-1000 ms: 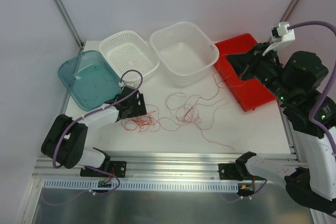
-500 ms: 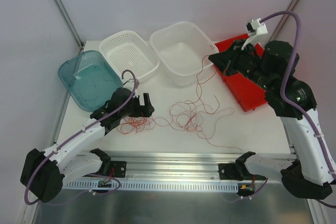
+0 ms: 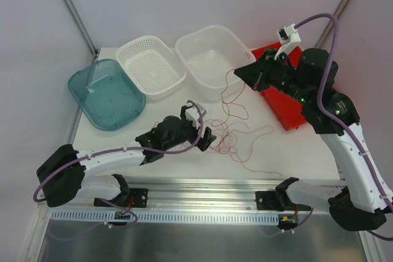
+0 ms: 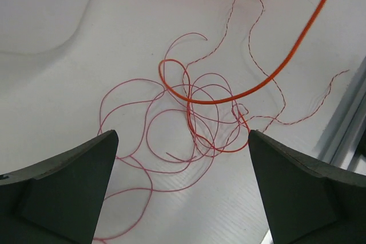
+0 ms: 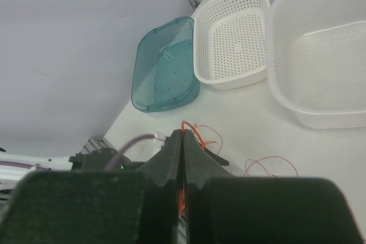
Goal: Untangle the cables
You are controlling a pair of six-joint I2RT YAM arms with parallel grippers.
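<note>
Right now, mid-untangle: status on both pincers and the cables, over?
Left pincer open, hovering over the cables, a loose tangle. Right pincer shut on one cable strand, lifted. White tub close beside the raised strand.

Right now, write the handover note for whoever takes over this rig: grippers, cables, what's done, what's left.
Left gripper: open, holding nothing, low over the tangle.
Right gripper: shut on one red-orange strand, raised near a corner of the white tub.
Cables: one looped knot on the table, between the arms; the held strand runs down into it.
Done: one strand pinched and lifted.
Left: draw that strand free of the knot, then separate the others.
</note>
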